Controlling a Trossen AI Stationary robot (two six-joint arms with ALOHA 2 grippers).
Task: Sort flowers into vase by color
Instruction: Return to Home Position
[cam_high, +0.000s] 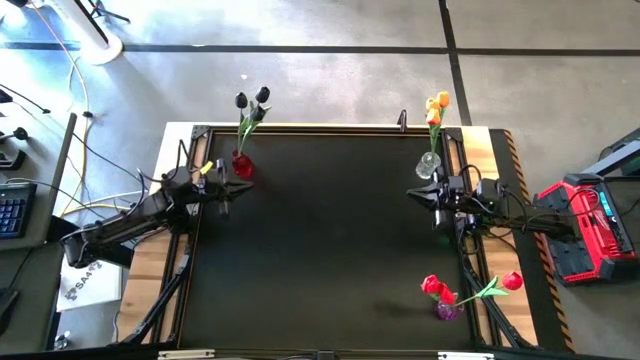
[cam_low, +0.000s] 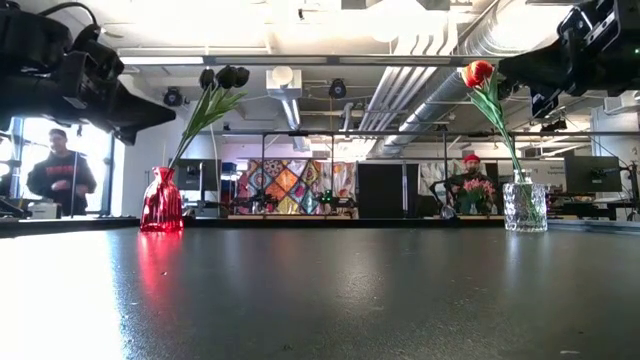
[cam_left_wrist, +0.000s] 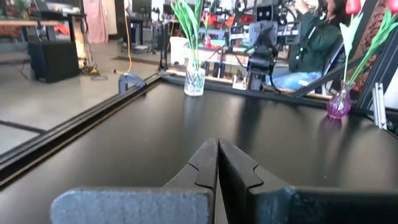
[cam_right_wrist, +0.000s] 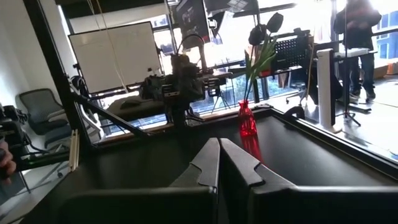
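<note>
My left gripper (cam_left_wrist: 217, 142), fingers pressed together and empty as on the right gripper (cam_right_wrist: 219, 142), sits near the red vase (cam_high: 241, 165) of black tulips (cam_high: 250, 100) at the high view's upper left, so I judge a careless swing home could clip the stems and topple it.

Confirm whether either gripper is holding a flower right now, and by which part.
Nothing is held: the left gripper and the right gripper are both shut and empty.
</note>
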